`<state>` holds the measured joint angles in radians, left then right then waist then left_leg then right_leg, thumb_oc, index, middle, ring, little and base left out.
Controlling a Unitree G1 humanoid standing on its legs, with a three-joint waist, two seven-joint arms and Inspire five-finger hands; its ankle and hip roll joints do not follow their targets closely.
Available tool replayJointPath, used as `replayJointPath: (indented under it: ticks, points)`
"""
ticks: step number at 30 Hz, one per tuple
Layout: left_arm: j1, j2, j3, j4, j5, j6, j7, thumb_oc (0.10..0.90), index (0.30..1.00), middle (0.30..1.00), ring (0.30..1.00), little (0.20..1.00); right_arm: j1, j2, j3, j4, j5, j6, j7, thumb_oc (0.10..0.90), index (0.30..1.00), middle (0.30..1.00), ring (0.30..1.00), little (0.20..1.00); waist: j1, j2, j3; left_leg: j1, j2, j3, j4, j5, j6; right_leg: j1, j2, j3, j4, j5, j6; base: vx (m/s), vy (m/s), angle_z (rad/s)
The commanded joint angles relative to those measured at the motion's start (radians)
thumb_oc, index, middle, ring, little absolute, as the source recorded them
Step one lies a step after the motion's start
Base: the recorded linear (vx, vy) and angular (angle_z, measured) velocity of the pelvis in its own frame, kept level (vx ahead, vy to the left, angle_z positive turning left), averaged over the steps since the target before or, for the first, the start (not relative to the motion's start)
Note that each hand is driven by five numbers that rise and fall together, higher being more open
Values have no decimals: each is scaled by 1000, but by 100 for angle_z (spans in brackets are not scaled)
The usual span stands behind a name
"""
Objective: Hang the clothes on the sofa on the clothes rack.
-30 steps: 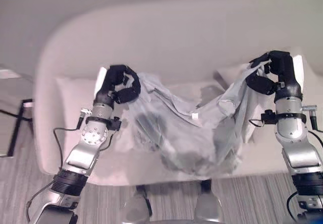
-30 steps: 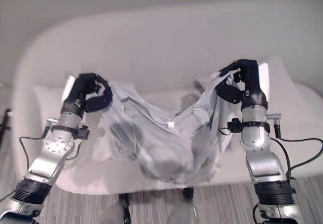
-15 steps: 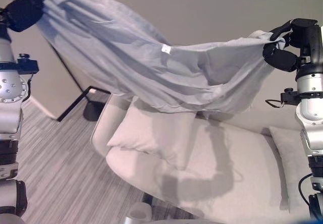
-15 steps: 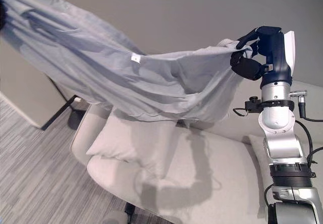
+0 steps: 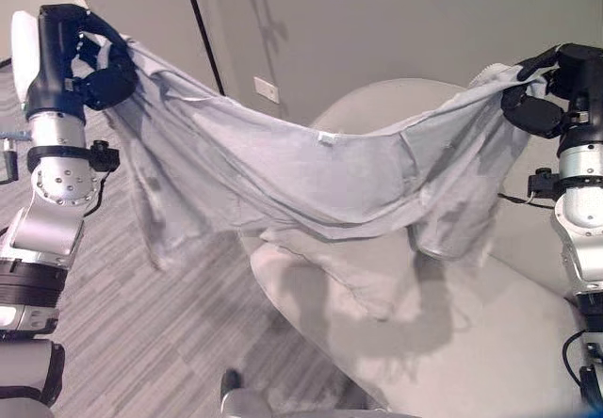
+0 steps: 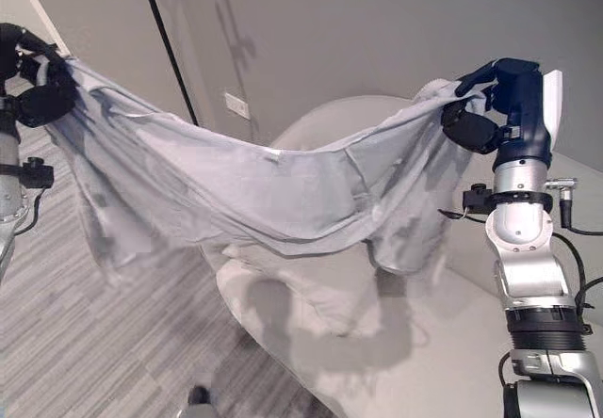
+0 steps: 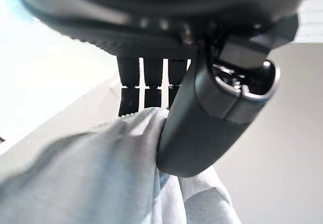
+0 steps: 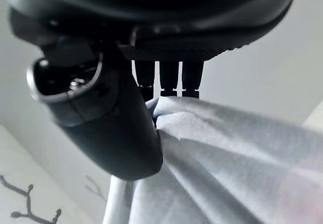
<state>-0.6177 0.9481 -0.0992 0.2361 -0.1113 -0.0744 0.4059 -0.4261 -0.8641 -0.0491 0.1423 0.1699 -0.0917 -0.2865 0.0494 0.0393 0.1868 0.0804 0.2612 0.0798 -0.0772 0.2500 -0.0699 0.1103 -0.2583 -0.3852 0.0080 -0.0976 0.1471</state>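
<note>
Left hand point(image 5: 89, 60) is up high, to the left of the sofa point(image 5: 452, 343), fingers point(image 7: 145, 85) and thumb curled and pinching one end of the shirt point(image 5: 311, 168). The left wrist view confirms cloth clamped between thumb and fingers. Behind it, a thin black pole point(image 5: 201, 27) of the rack stands against the grey wall point(image 5: 377, 23), left of the sofa back. A white wall outlet point(image 5: 265, 89) sits just left of the sofa back.

The light grey shirt hangs stretched between both hands, sagging in the middle, clear above the sofa seat; its left end droops over the striped floor point(image 5: 141, 333). A pale cushion point(image 5: 330, 267) lies on the seat under the sag.

Right hand point(image 6: 495, 107) is up over the sofa's right side, fingers closed on the shirt's other end; the right wrist view shows the pinch.
</note>
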Motion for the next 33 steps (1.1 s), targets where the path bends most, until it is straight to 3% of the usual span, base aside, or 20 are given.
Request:
replayJointPath:
  ticks: [1, 2, 3, 4, 5, 6, 7, 8, 9, 10, 12, 15, 18, 19, 21, 22, 23, 28, 29, 33]
  points:
    - [-214, 80, 34, -59, 3, -77, 48, 400, 300, 300, 300, 300, -185, -99, -28, -57, -1, -72, -45, 400, 300, 300, 300, 300, -1, -19, -117, -53, 34, -27, 34, -184, -140, 74, -29, -60, -91, 128, 66, 196, 894, 90]
    - [-319, 76, -57, -31, 7, -86, 40, 400, 300, 300, 300, 300, -212, -125, -27, -57, -32, -62, -60, 400, 300, 300, 300, 300, -3, -41, -137, -44, -92, -5, -9, -256, -99, 49, -157, -74, -77, 265, 112, 239, 1059, 113]
    - [-345, 74, -75, -25, 11, -86, 47, 400, 300, 300, 300, 300, -235, -137, -21, -62, -46, -60, -71, 400, 300, 300, 300, 300, -3, -42, -136, -39, -118, 6, -10, -280, -86, 28, -192, -76, -59, 354, 115, 163, 1095, 86]
    - [-388, 83, -103, -14, 31, -80, 53, 400, 300, 300, 300, 300, -308, -174, 13, -58, -71, -52, -90, 400, 300, 300, 300, 300, 8, -44, -135, -36, -166, 36, -10, -302, -54, -11, -233, -94, -30, 385, 114, 27, 660, 2]
    - [-418, 89, -121, -12, 41, -83, 55, 400, 300, 300, 300, 300, -361, -198, 43, -40, -74, -56, -100, 400, 300, 300, 300, 300, 5, -41, -128, -41, -181, 46, -10, -307, -43, -31, -223, -78, 12, 341, 104, 58, 877, -39]
    - [-462, 80, -166, -24, 26, -92, 43, 400, 300, 300, 300, 300, -489, -295, 114, -24, -58, -63, -110, 400, 300, 300, 300, 300, -9, -38, -117, -36, -218, 28, -10, -296, -17, -73, -71, 58, 112, 186, 57, 58, 611, -46]
    - [-486, 74, -184, -9, 20, -90, 42, 400, 300, 300, 300, 300, -545, -318, 149, -6, -42, -74, -117, 400, 300, 300, 300, 300, -4, -35, -116, -37, -221, 28, -10, -292, -16, -76, -20, 62, 130, 126, 36, 64, 443, -19]
    - [-492, 73, -185, -5, 19, -91, 43, 400, 300, 300, 300, 300, -559, -321, 159, 2, -39, -76, -118, 400, 300, 300, 300, 300, -4, -33, -113, -40, -219, 27, -10, -289, -17, -79, -18, 61, 133, 125, 32, 8, 113, 32]
    - [-511, 69, -201, 7, 13, -89, 41, 400, 300, 300, 300, 300, -595, -339, 185, 17, -26, -82, -121, 400, 300, 300, 300, 300, -3, -37, -112, -38, -227, 19, -10, -288, -14, -82, 36, 66, 146, 73, 15, 5, 106, 42]
    - [-536, 57, -218, 35, 14, -79, 31, 400, 300, 300, 300, 300, -676, -377, 237, 53, -3, -96, -116, 400, 300, 300, 300, 300, -12, -68, -105, -28, -256, 5, -10, -285, -11, -101, 160, 123, 139, 19, -7, 17, 125, 41]
    - [-520, 51, -202, 43, 17, -80, 28, 400, 300, 300, 300, 300, -731, -387, 288, 96, 6, -93, -110, 400, 300, 300, 300, 300, -8, -97, -105, -28, -279, 0, -10, -285, -5, -66, 201, 160, 20, 44, -24, 29, 29, 30]
    - [-437, 34, -156, 36, 18, -78, 16, 400, 300, 300, 300, 300, -667, -343, 271, 104, 29, -88, -75, 400, 300, 300, 300, 300, -7, -102, -127, 11, -287, 0, -10, -302, 4, -10, 227, 194, -95, 87, -14, 149, 0, 30]
    - [-427, 9, -145, 28, 22, -82, 10, 400, 300, 300, 300, 300, -618, -338, 243, 97, 29, -82, -61, 400, 300, 300, 300, 300, -15, -107, -93, -50, -273, 32, 123, -321, -24, 1, 201, 168, -95, 79, -10, 3, 72, 18]
    - [-425, 2, -144, 25, 35, -83, 5, 400, 300, 300, 300, 300, -579, -321, 224, 82, 25, -80, -53, 400, 300, 300, 300, 300, -18, -105, -90, -67, -239, 46, 127, -317, -33, 0, 187, 159, -95, 77, -6, 37, 144, 27]
    - [-431, 7, -156, 31, 36, -85, 8, 400, 300, 300, 300, 300, -544, -294, 212, 72, 17, -76, -50, 400, 300, 300, 300, 300, -15, -108, -100, -80, -206, 20, 88, -292, -39, -7, 173, 162, -95, 76, 0, 144, 177, 19]
    - [-442, 19, -167, 39, 32, -75, 22, 400, 300, 300, 300, 300, -505, -287, 195, 70, 3, -61, -49, 400, 300, 300, 300, 300, -19, -99, -102, -120, -136, -20, 15, -230, -61, -6, 153, 169, -95, 53, 10, 213, 241, -7]
    - [-449, 18, -172, 42, 33, -72, 23, 400, 300, 300, 300, 300, -491, -287, 179, 70, 3, -57, -52, 400, 300, 300, 300, 300, -26, -88, -106, -132, -126, -15, -8, -211, -66, 1, 148, 167, -95, 40, 12, 172, 202, 12]
    - [-454, 16, -179, 43, 32, -72, 23, 400, 300, 300, 300, 300, -480, -288, 169, 66, 2, -56, -51, 400, 300, 300, 300, 300, -25, -90, -109, -136, -126, -18, -9, -209, -67, -2, 149, 165, -95, 40, 11, 92, 110, -6]
    - [-479, 6, -208, 31, 41, -76, 11, 400, 300, 300, 300, 300, -453, -265, 159, 54, -17, -44, -46, 400, 300, 300, 300, 300, -43, -33, -137, -92, -178, 6, -10, -237, -61, 33, 83, 173, -95, 64, 31, 481, 587, -26]
    - [-503, 15, -223, 25, 41, -72, -2, 400, 300, 300, 300, 300, -473, -238, 168, 43, -30, -33, -43, 400, 300, 300, 300, 300, -36, -23, -137, -48, -240, 39, -10, -287, -10, 21, 3, 197, -18, 90, 54, 307, 425, -17]
